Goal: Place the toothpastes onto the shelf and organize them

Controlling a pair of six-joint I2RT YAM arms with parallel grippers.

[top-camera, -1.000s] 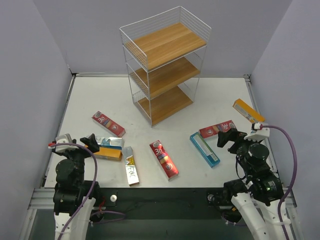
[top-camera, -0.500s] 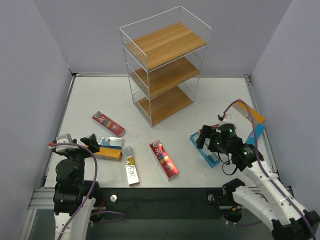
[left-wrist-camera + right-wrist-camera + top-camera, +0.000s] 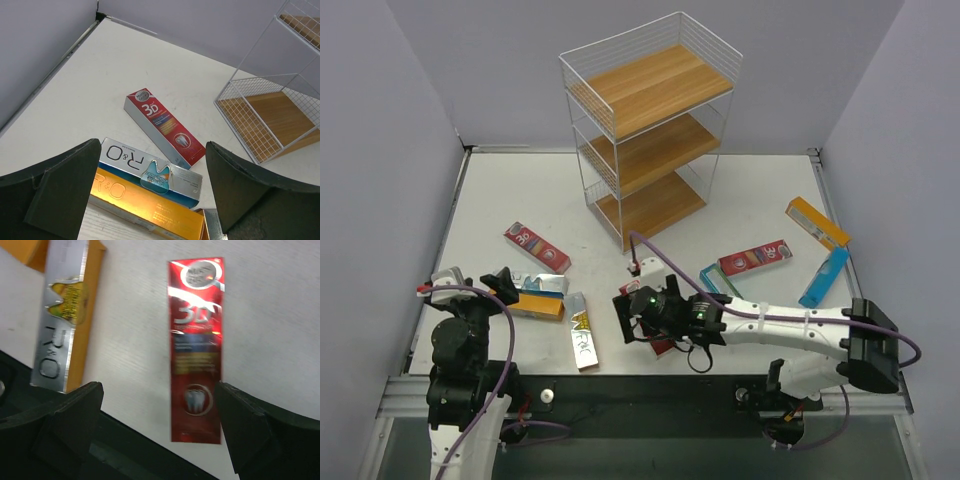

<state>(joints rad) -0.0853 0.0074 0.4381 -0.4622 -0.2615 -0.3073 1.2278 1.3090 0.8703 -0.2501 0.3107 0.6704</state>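
Observation:
The shelf (image 3: 650, 130) stands at the back of the table, and its wire corner (image 3: 260, 110) shows in the left wrist view. Several toothpastes lie flat on the table. My right gripper (image 3: 645, 315) hangs open over a red 3D carton (image 3: 196, 350) by the front edge; the carton lies between the open jaws (image 3: 159, 405), nearer the right finger. A silver-and-yellow carton (image 3: 62, 330) lies to its left. My left gripper (image 3: 500, 285) is open at the front left, above a silver-and-blue carton (image 3: 150, 170) and an orange carton (image 3: 145, 207). Another red 3D carton (image 3: 162, 125) lies beyond them.
On the right lie a teal carton (image 3: 718, 283) partly under my right arm, a red one (image 3: 754, 258), a blue one (image 3: 823, 277) and an orange one (image 3: 817, 222). The dark front edge of the table (image 3: 125, 455) runs just below the right gripper.
My right arm has swung from the right side of the table to the front middle, over the red 3D carton. The left arm has not moved. Both grippers stay open.

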